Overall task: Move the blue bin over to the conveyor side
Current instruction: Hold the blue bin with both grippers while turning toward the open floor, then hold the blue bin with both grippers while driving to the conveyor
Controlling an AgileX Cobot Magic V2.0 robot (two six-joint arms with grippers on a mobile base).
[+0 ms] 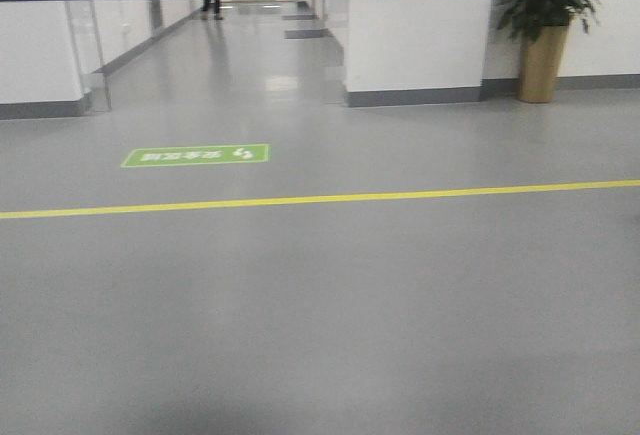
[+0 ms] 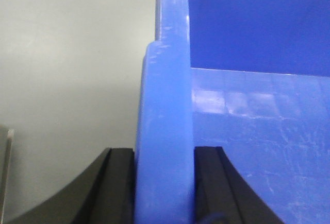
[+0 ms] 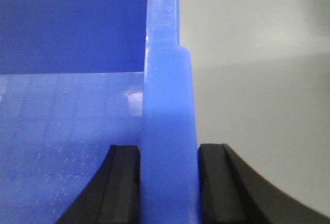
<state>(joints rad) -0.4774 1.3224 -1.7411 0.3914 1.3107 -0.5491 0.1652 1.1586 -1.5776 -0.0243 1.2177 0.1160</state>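
Item: large glossy blue plastic bin [image 2: 247,141], left gripper [image 2: 164,183] and right gripper [image 3: 169,183] each clamped astride a rim wall, presumably sharing the load for level carrying.

We see a grey floor [image 1: 320,335] crossed by a yellow line [image 1: 320,198], a green floor sign [image 1: 196,155] at left, and a potted plant [image 1: 545,40] at upper right beside white walls [image 1: 415,40].

Grey floor [image 1: 320,335], yellow line [image 1: 320,198], green sign [image 1: 196,155], blue bin [image 2: 258,147], black left hand [image 2: 164,154]
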